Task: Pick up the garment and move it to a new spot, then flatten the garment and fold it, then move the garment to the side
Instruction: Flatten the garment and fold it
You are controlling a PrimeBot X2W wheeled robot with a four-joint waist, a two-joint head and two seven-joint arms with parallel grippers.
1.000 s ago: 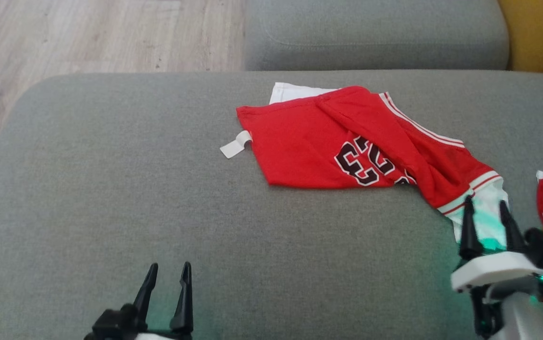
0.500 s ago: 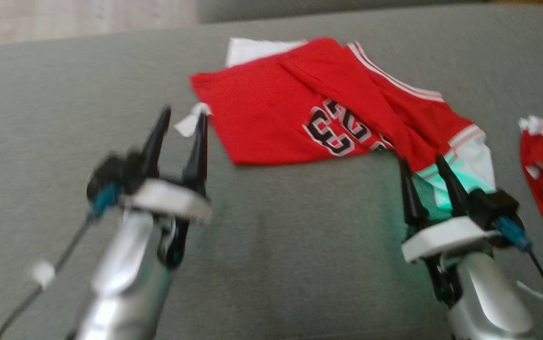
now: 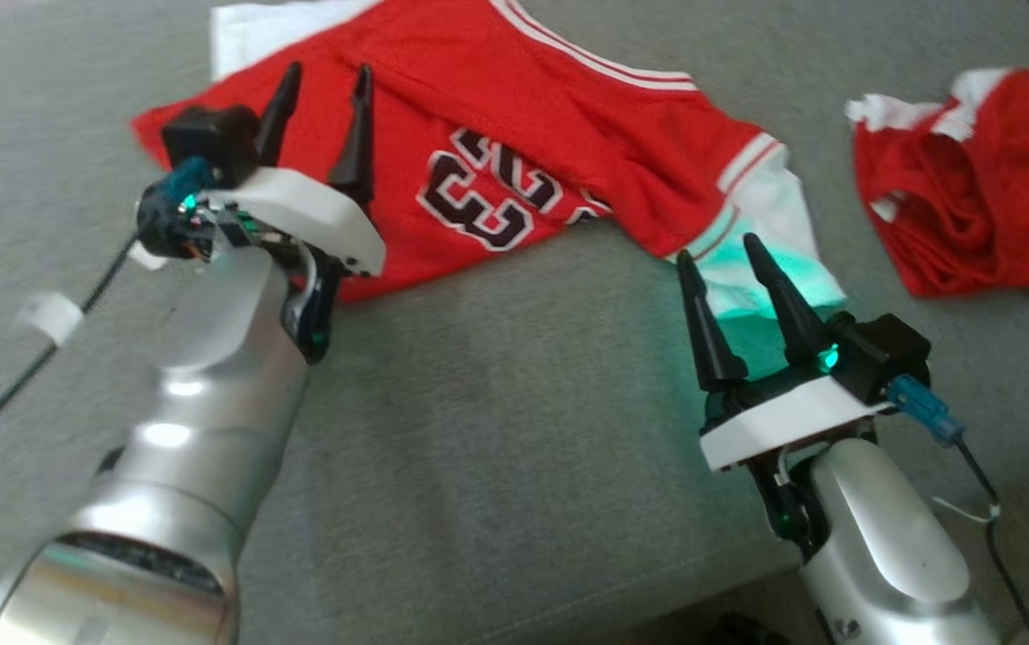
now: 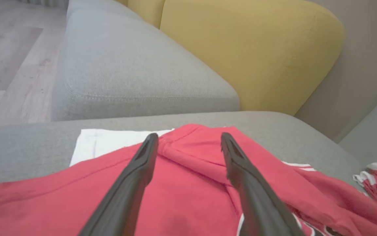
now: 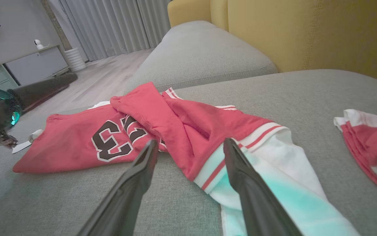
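A red garment (image 3: 514, 134) with white trim and dark numerals lies crumpled on the grey couch seat (image 3: 496, 430); it also shows as red cloth (image 4: 188, 183) in the left wrist view and as the numbered garment (image 5: 162, 131) in the right wrist view. My left gripper (image 3: 321, 81) hovers open above the garment's left part, nothing between its fingers. My right gripper (image 3: 718, 251) stands open at the garment's white lower-right end, tips just short of the cloth, empty.
A second red and white garment (image 3: 962, 188) lies bunched at the right of the seat, also seen as a red heap (image 5: 372, 144). Another grey cushion (image 4: 126, 75) and a yellow cushion (image 4: 250, 49) lie beyond. A white tag (image 5: 27, 141) sits by the garment's left edge.
The head camera has tilted down and closer. My left arm has risen from the bottom edge and reached forward over the garment's left part. My right gripper stays by the white end.
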